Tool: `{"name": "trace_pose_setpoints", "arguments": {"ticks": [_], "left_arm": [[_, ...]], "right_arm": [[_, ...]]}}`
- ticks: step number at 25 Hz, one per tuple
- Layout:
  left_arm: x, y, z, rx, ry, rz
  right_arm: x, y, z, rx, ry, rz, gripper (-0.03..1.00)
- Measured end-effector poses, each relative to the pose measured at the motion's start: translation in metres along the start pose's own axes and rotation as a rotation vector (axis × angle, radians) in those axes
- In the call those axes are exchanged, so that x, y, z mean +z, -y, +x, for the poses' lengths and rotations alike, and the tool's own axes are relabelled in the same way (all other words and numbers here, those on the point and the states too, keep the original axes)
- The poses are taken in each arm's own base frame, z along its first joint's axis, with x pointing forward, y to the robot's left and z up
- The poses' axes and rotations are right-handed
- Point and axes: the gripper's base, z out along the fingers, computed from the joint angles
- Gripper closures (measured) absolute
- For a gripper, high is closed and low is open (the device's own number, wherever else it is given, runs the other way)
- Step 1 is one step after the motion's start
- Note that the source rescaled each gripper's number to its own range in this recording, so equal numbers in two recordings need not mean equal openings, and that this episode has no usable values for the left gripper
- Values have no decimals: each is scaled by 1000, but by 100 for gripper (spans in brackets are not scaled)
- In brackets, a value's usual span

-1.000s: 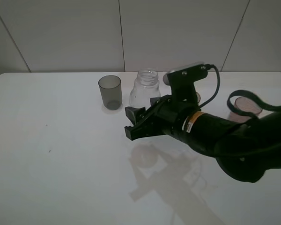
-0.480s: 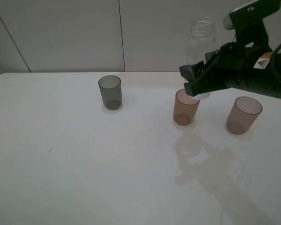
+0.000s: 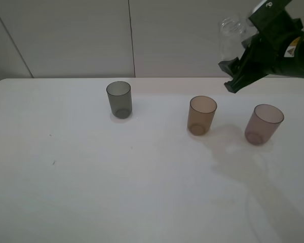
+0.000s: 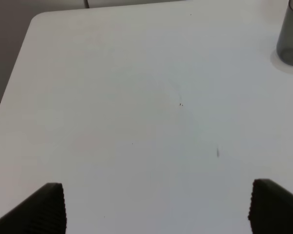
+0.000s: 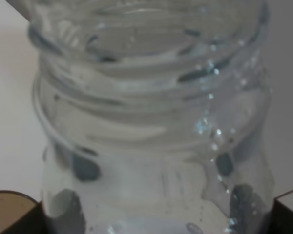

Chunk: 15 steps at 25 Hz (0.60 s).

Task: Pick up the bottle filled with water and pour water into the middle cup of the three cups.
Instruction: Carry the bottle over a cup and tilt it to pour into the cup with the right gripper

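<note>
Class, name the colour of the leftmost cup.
The leftmost cup is smoky dark grey; it shows best in the exterior high view.

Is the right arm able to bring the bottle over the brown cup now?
Probably yes: the right gripper holds the bottle aloft, nothing stands between it and the brown cup, whose mouth is uncovered.

White table [image 3: 66,177] carries three cups [image 3: 201,115], apparently empty.

Bottle [image 3: 231,31] clear, colourless, bright droplets on neck. Middle cup [image 3: 201,115] translucent amber-brown. Grey cup [image 3: 119,99] smoky, dark. Pink cup [image 3: 263,124] mauve, translucent. My right gripper [image 3: 234,76] black; yellow label [image 3: 294,50] on arm. My left gripper [image 4: 161,209] black, ribbed tips. Table [image 3: 66,177] white, few dark specks. Wall [image 3: 66,35] pale grey, thin dark seams.
</note>
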Motion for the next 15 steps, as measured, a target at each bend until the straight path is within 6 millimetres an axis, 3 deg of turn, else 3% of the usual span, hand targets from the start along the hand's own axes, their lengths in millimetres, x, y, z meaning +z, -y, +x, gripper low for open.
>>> {"name": "trace_pose_setpoints", "arguments": {"ticks": [8,15], "left_arm": [[0,0,0,0,0,0],[0,0,0,0,0,0]], "right_arm": [[34,3,12,-52,35,13,94],[43,4,19,-281,7,38,94]]}}
